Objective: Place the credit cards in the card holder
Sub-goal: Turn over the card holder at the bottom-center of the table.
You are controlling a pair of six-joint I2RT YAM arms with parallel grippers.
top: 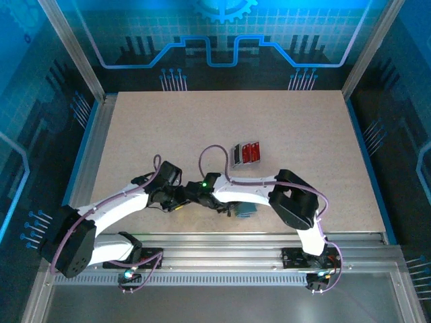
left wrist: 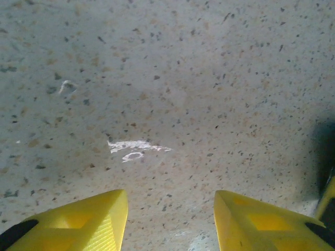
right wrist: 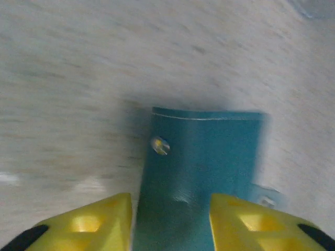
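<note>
The credit cards [top: 246, 153], two bright red and one black, lie side by side near the middle of the table. The blue-grey card holder [top: 245, 211] lies near the front edge, partly hidden under the right forearm. In the right wrist view the card holder [right wrist: 201, 172] fills the gap between the yellow fingers of my right gripper [right wrist: 170, 205], its snap stud [right wrist: 159, 146] showing. The jaws stand apart over it and the picture is blurred. My left gripper [left wrist: 170, 203] hangs open over bare tabletop, just left of the right wrist.
Both arms [top: 202, 192] meet low over the front middle of the speckled table [top: 303, 128]. Metal rails [top: 222, 245] run along the near edge, with frame posts and blue walls on the other sides. A white scuff [left wrist: 136, 149] marks the tabletop.
</note>
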